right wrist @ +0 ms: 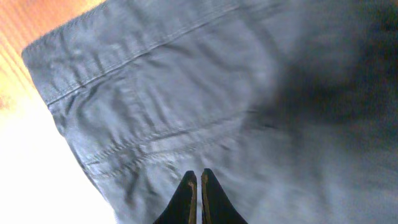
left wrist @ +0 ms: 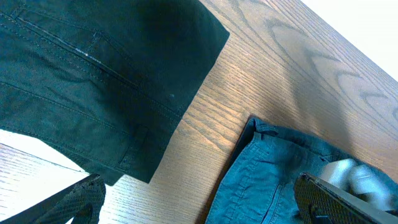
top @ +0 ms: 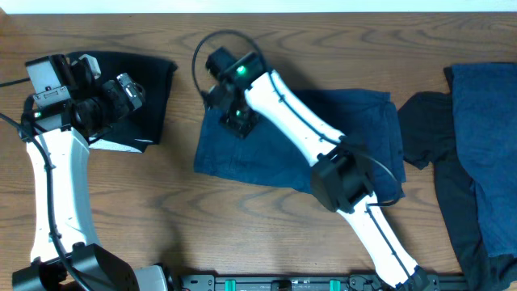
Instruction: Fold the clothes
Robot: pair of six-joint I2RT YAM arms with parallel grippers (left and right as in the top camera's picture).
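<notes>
while the black garment (top: 145,81) already looks folded into a compact block with a strip of white at its lower edge, the job is perhaps a third done by my reading. the navy garment (top: 283,137) at mid-table is the piece in hand. the black one lies just to its left across a strip of bare table (top: 242,234). a heap of unfolded clothes (top: 485,162), navy over black, sprawls close by its right edge, and i cannot tell if they touch. the right gripper (right wrist: 199,190) is at the navy garment's upper left corner, fingers pressed tight together with no cloth visibly pinched between them. whether the tips touch the fabric i cannot tell. the left gripper (top: 121,95) sits left of the navy garment, over the black one, fingers spread wide and holding nothing. the navy piece lies roughly rectangular but rumpled, so it likely needs another fold or smoothing. after that, the heap to its right wants folding piece by piece.
</notes>
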